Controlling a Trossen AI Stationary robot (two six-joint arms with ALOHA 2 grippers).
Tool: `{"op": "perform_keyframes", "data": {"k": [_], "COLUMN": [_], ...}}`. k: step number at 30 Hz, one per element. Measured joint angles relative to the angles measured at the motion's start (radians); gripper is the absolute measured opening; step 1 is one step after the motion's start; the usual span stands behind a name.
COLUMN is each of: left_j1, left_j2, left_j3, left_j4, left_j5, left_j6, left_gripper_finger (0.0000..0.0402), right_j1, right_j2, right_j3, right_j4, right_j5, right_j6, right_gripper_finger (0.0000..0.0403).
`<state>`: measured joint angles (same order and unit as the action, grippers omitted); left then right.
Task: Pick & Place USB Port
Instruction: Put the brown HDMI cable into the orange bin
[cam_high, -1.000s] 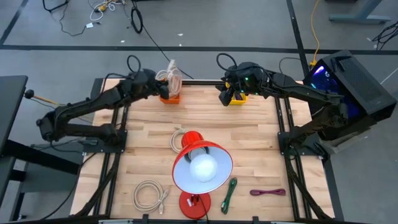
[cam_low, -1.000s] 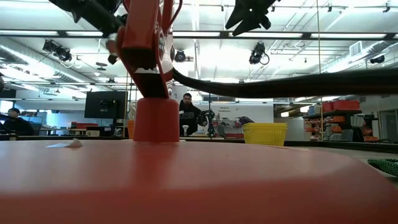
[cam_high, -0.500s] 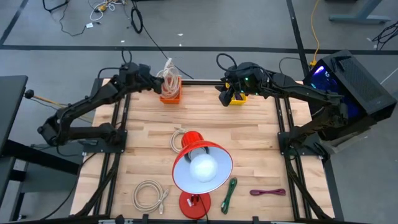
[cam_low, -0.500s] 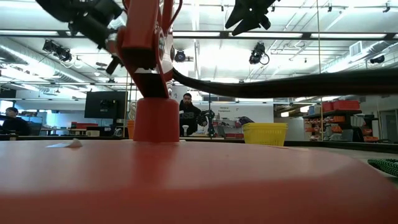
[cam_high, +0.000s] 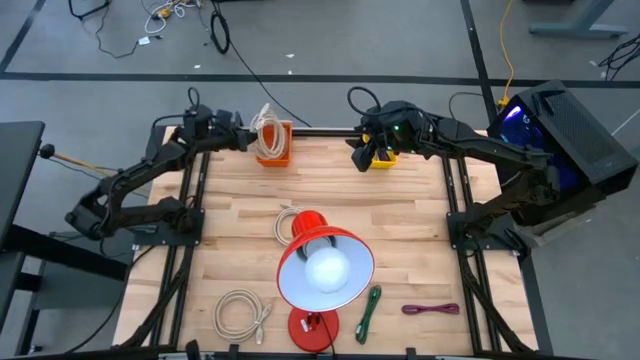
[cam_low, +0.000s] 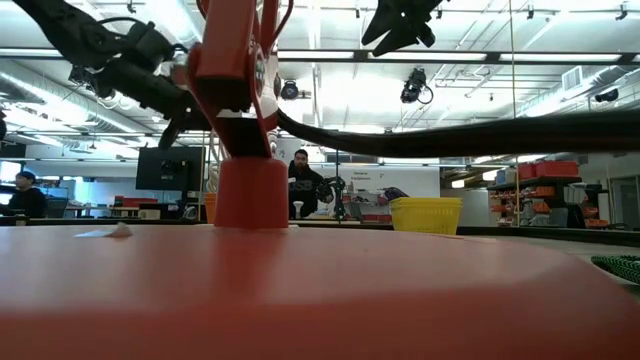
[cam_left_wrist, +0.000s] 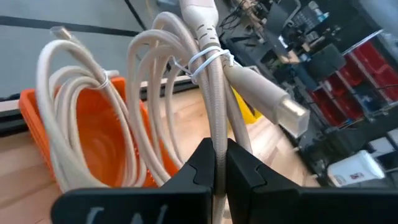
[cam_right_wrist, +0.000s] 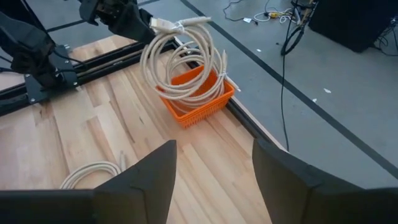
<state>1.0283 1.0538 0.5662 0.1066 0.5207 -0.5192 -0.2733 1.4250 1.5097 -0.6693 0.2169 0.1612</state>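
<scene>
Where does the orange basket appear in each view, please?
High view: orange basket at the table's far edge, left of centre, with the white coiled cable over it.
Low view: mostly hidden behind the red lamp.
Left wrist view: behind the cable loops.
Right wrist view: centre.
Shared landmark: the cable.

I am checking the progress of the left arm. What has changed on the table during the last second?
The left gripper, fingers shut on the coiled white USB cable, has come down a little by the orange basket; the coil now leans over the basket's left rim. The right gripper, open by the yellow bin, the red lamp and the other cables stayed.
</scene>
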Motion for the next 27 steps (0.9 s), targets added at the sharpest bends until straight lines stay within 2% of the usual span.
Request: {"op": "perform_keyframes", "data": {"k": [2, 8, 12, 16, 27], "left_j1": [0.032, 0.071, 0.071, 0.071, 0.046], "left_j2": [0.0, 0.004, 0.007, 0.007, 0.007], "left_j3": [-0.006, -0.064, -0.133, -0.179, -0.183], "left_j4": [0.01, 0.026, 0.158, 0.295, 0.306], "left_j5": [0.029, 0.023, 0.029, -0.03, -0.128], "left_j6": [0.0, -0.02, -0.084, -0.159, -0.156], "left_gripper_finger": [0.0016, 0.0015, 0.0015, 0.0015, 0.0015], "right_j1": [0.0, 0.0, 0.0, 0.0, 0.0], "right_j2": [0.0, 0.0, 0.0, 0.0, 0.0], "right_j3": [0.0, 0.0, 0.0, 0.0, 0.0], "right_j4": [0.0, 0.0, 0.001, 0.002, 0.003], "right_j5": [0.0, 0.001, 0.001, 0.002, 0.004], "right_j6": [0.0, 0.003, 0.003, 0.002, 0.002], "right_gripper_finger": [0.0209, 0.0208, 0.0208, 0.0208, 0.0208]}}
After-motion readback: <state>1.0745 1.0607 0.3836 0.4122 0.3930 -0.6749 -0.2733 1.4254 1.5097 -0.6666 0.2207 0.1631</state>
